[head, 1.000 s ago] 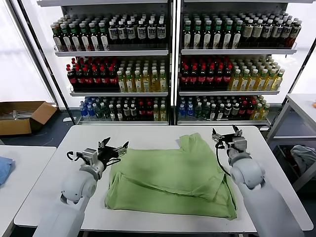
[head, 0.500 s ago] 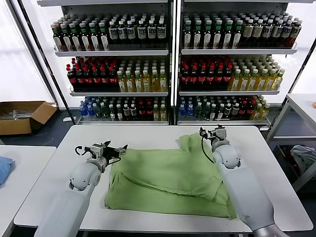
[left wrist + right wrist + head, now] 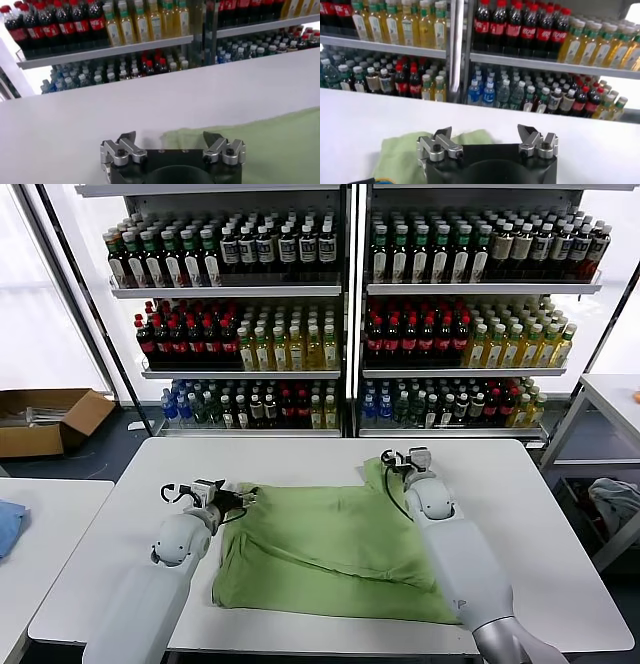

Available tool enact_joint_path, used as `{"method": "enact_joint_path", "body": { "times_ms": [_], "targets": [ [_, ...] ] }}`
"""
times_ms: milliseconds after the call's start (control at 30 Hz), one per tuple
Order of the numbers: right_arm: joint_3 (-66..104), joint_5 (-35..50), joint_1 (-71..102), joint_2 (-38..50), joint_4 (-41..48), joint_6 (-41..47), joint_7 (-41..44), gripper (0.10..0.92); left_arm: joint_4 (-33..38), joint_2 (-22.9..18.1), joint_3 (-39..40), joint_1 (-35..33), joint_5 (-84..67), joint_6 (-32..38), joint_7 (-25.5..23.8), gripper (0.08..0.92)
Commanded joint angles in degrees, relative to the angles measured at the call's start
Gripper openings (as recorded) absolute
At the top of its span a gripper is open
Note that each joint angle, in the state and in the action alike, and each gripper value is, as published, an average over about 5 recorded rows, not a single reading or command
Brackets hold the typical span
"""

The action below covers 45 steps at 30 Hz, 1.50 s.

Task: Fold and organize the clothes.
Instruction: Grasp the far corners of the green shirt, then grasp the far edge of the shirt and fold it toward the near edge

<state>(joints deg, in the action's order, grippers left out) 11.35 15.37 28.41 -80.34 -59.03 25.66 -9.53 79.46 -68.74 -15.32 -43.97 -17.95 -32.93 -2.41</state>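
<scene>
The light green polo shirt lies partly folded across the middle of the white worktop, its near edge close to the worktop's near side and one flap reaching toward the far right. The left tool hangs just over the shirt's far left corner with its fingers spread apart, holding nothing. The right tool sits above the shirt's far right flap, fingers also parted and empty. Behind the worktop stand shelves of bottles. A cardboard box rests on the floor at the far left.
</scene>
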Motion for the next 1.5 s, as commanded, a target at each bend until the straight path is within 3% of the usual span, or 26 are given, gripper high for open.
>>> {"method": "enact_joint_path", "body": {
  "times_ms": [33, 200, 333, 1000, 1167, 1500],
  "targets": [
    [-0.1, -0.6, -0.9, -1.9, 3.8, -0.4, 0.0, 0.823, -2.6, -0.2, 0.4, 0.7, 0.1, -0.2, -0.1, 0.823],
    [-0.1, -0.6, 0.3, -1.3, 3.0, 0.0, -0.2, 0.823, -2.7, -0.1, 0.4, 0.4, 0.0, -0.2, -0.1, 0.786],
    [0.0, -0.6, 1.6, -1.2, 2.1, 0.4, -0.6, 0.778, -2.8, -0.1, 0.3, -0.1, -0.1, -0.2, -0.1, 0.679],
    [0.9, 0.0, 10.5, 2.0, -12.3, 2.0, -2.7, 0.204, 0.5, -1.1, -0.6, -2.8, -1.9, 0.8, -0.3, 0.113],
    [1.7, 0.3, 11.5, 2.5, -16.4, -0.6, -2.9, 0.111, 2.8, -1.5, -1.3, -3.5, -3.5, 4.3, -0.4, 0.089],
    [3.1, -0.4, 14.3, 3.6, -27.1, -6.5, -3.2, 0.106, 10.5, -1.8, -2.8, -5.5, -6.7, 9.6, 0.5, 0.089]
  ]
}}
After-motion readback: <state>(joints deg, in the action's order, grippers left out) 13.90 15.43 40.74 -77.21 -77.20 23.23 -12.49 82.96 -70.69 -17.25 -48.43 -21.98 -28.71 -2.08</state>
